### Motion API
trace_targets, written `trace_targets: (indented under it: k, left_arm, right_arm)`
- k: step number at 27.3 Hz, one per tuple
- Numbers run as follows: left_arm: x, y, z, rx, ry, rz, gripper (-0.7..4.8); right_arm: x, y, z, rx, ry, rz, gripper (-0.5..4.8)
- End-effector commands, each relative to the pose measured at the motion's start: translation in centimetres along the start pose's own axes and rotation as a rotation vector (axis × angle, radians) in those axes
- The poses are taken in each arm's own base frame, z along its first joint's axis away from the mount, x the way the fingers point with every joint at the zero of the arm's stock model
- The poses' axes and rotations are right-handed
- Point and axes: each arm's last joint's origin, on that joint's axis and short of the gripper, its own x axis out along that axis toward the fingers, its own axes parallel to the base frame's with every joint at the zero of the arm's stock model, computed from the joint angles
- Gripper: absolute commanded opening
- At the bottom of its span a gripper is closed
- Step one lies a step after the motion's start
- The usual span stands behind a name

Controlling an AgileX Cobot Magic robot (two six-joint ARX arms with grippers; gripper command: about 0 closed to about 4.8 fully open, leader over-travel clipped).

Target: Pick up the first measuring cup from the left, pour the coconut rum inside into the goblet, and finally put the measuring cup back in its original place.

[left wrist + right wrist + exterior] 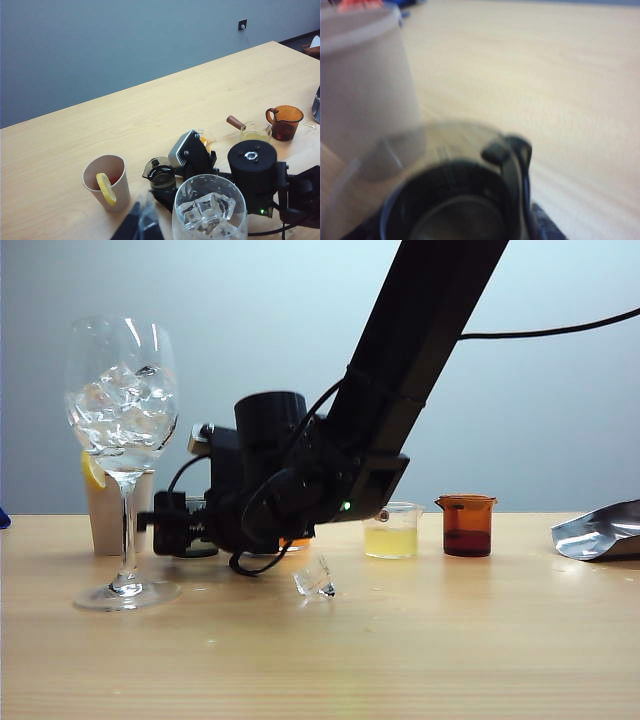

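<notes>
The smoky dark measuring cup (161,174) stands on the table between the paper cup and the goblet (122,455). My right gripper (455,222) reaches across from the right, and the cup (457,195) fills the space between its jaws, with one finger (546,226) against its wall. In the exterior view this gripper (183,530) hides most of the cup. The cup's inside looks dark, so I cannot make out any coconut rum. The goblet (210,210) holds ice cubes. My left gripper (141,226) shows only as blurred dark fingers beside the goblet's rim.
A beige paper cup (106,184) with a lemon slice stands behind the goblet. To the right are a cup of pale yellow liquid (392,531), an amber-brown cup (467,526) and a silver scoop (600,531). A loose ice cube (315,579) lies in front of the arm.
</notes>
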Motion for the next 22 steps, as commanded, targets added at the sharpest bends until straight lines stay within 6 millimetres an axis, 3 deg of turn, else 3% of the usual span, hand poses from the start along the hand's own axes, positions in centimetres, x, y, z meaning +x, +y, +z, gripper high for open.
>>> trace_targets:
  k: [1,9,14,18,22]
  left_arm:
    - [-0.28,0.07,0.25,0.001,-0.017,0.017,-0.06]
    - [-0.46,0.05,0.24,0.002,-0.020,0.018,-0.06]
    - [-0.46,0.05,0.24,0.002,-0.020,0.018,-0.06]
    - [-0.46,0.04,0.15,0.001,-0.011,0.016,-0.06]
    - [-0.46,0.03,0.10,0.001,-0.006,0.015,-0.06]
  right_arm:
    - [0.01,0.39,0.31,0.004,-0.016,0.009,3.55]
    - [0.05,0.53,0.59,0.006,-0.035,0.012,3.51]
    - [0.12,0.53,0.76,0.006,-0.040,0.013,2.33]
    - [0.19,0.55,0.96,0.006,-0.046,0.014,1.02]
    - [0.19,0.55,0.95,0.005,-0.044,0.014,0.74]
